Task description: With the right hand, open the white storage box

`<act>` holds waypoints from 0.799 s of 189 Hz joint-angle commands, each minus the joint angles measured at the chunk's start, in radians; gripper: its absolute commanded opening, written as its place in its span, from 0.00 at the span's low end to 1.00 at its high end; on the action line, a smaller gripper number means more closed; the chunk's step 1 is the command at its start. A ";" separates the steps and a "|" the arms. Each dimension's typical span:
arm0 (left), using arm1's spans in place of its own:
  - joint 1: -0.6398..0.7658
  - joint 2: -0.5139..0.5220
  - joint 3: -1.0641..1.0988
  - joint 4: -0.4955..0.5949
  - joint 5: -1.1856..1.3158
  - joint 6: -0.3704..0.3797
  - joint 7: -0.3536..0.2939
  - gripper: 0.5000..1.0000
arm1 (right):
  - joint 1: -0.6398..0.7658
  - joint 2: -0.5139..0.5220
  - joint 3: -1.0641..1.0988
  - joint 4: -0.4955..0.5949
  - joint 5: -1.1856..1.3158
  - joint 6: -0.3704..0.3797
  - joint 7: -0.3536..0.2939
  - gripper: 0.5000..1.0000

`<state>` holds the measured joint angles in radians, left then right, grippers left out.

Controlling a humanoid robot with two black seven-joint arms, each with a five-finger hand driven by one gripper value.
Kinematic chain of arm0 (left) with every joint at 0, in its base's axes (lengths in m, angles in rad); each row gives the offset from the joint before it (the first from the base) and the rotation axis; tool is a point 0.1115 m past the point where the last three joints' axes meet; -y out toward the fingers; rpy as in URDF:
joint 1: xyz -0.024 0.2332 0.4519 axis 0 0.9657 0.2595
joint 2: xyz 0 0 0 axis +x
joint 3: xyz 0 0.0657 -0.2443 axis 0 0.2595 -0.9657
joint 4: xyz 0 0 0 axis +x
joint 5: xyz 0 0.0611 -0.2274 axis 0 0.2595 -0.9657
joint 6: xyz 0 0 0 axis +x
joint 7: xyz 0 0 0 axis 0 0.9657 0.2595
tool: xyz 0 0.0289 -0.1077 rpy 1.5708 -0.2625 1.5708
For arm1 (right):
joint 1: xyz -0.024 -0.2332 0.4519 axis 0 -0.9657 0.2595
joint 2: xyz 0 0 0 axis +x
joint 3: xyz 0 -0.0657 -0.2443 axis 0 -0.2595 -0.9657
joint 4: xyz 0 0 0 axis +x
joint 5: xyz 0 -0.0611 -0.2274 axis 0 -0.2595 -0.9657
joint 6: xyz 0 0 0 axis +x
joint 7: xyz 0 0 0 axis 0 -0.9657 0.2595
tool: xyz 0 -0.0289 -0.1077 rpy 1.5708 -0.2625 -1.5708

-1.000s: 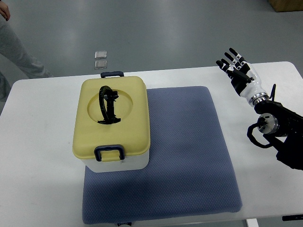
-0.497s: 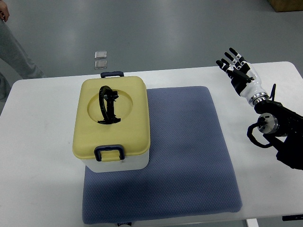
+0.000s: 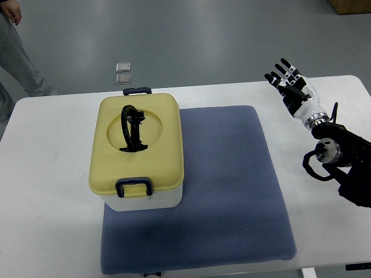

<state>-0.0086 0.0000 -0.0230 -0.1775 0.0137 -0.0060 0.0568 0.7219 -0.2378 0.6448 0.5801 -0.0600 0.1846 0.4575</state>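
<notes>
A white storage box with a pale yellow lid stands on the left part of a blue mat. The lid is down, with a black carrying handle folded on top and dark blue latches at the near side and the far side. My right hand hovers over the table's far right corner, well to the right of the box, fingers spread and holding nothing. Its black forearm enters from the right edge.
The white table carries the mat and box. On the grey floor beyond lie two small square plates. A person's legs and hand show at the top left corner. A cardboard box corner sits top right.
My right hand and the box have not moved. The person at the top left has shifted a little to the right.
</notes>
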 commanded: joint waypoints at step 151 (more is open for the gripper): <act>0.006 0.000 0.000 0.001 0.000 0.000 0.000 1.00 | 0.086 -0.048 -0.019 0.080 -0.219 -0.001 -0.002 0.86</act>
<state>-0.0071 0.0000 -0.0231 -0.1764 0.0139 -0.0061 0.0567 0.7809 -0.2628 0.6257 0.6231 -0.1787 0.1923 0.4571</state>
